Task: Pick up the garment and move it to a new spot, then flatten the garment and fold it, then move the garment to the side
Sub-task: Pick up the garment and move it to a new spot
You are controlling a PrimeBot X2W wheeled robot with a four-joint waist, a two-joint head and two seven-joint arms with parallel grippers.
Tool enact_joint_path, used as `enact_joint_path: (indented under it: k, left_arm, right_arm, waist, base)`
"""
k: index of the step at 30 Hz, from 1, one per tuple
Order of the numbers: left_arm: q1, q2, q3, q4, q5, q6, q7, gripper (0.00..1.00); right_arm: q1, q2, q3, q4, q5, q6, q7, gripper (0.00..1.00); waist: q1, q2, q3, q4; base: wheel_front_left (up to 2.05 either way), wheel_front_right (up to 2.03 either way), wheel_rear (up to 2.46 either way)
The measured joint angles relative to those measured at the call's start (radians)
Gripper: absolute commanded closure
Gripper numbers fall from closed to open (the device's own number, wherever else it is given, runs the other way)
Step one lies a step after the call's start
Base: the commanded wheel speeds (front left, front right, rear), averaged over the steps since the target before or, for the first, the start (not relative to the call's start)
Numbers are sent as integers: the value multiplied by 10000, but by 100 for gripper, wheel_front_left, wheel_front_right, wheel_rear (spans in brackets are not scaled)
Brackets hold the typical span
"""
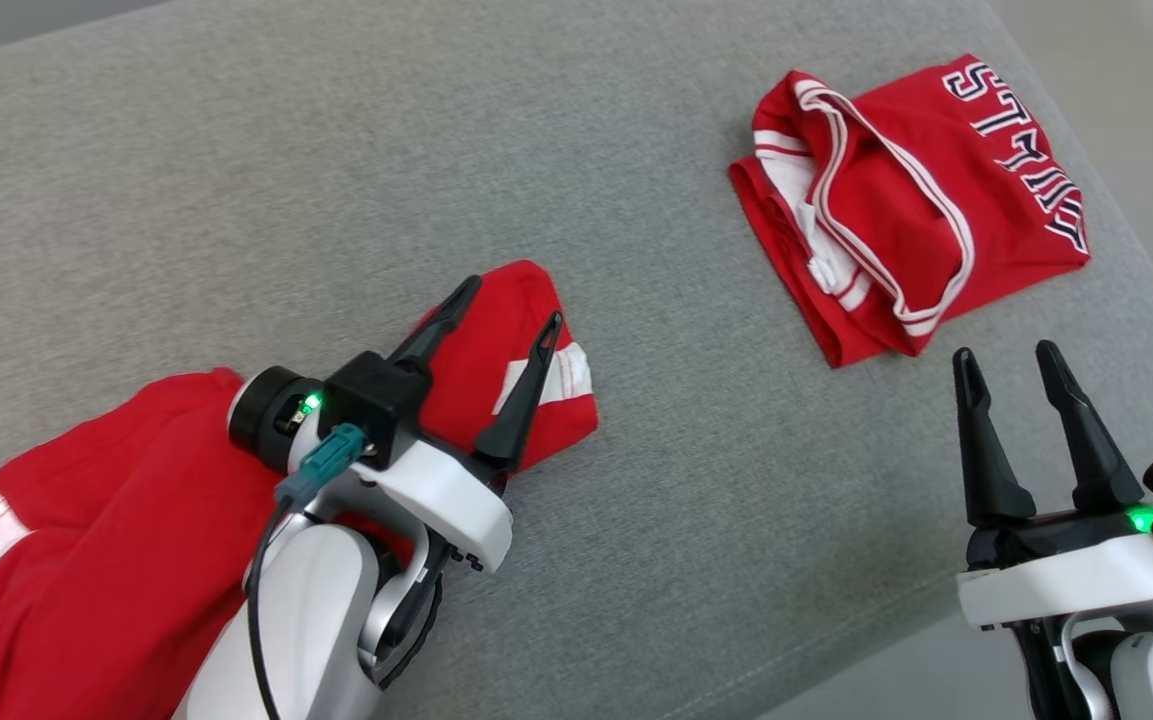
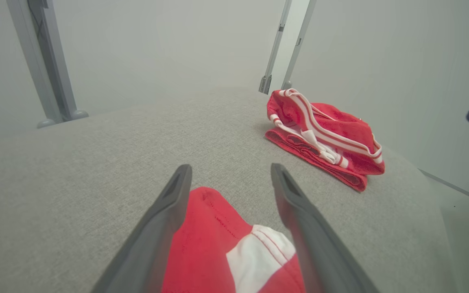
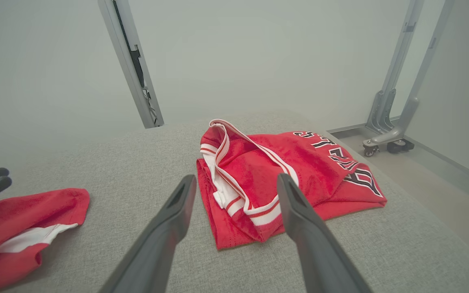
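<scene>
1. Task item. The crumpled red garment (image 1: 116, 470) lies on the grey cushion (image 1: 336, 150), at the lower left of the head view. It is not yet flattened. Its long axis runs from the lower left up toward the centre and ends in a white-banded hem.

2. Left gripper (image 1: 513, 302). I read the jaws as spread wide and grasping nothing. The fingers point along the garment's long axis, directly above the hem end. In the left wrist view the hem sits between and beneath the two fingers. I cannot tell whether they touch the cloth.

3. Right gripper (image 1: 1004, 355). The jaws are spread and empty. It sits well apart from the crumpled garment, just beside the folded red lettered jersey (image 1: 921, 190) at the upper right.

4. Judgement. The left arm is the nearer one. To regrasp, I would go straight down onto the hem. To flatten, I would pull along the long axis.
</scene>
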Motion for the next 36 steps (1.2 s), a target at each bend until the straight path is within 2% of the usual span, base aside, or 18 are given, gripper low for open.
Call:
enact_joint_path:
  k: [4, 11, 19, 27, 36]
  left_arm:
    - [253, 119, 364, -548, -150, 282, -479, 0]
    - [1099, 593, 1810, -1051, -685, 1087, -1097, 0]
    - [2243, 1244, 3032, -1135, -1208, 1427, -1584, 0]
    - [3603, 1381, 2957, -2080, -1099, 1749, -1346, 0]
    - [4595, 1446, 2571, -2851, -894, 1914, -842, 0]
  right_arm:
    - [-67, 8, -272, 125, -268, 0, 23, 0]
    - [-73, -17, -472, 2, -573, 0, 311, 0]
    - [140, -117, -546, -56, -734, 0, 619, 0]
    - [730, -203, -671, -370, -840, 0, 943, 0]
    - [1649, -209, -819, -936, -943, 0, 1358, 0]
  waist:
    - [0, 0, -373, 582]
    - [0, 0, -985, 1654]
    - [0, 0, -1683, 2746]
    - [0, 0, -2557, 3289]
    - [0, 0, -3417, 3418]
  base:
    - [0, 0, 0]
    - [0, 0, 0]
    - [0, 0, 0]
    - [0, 0, 0]
    - [0, 0, 0]
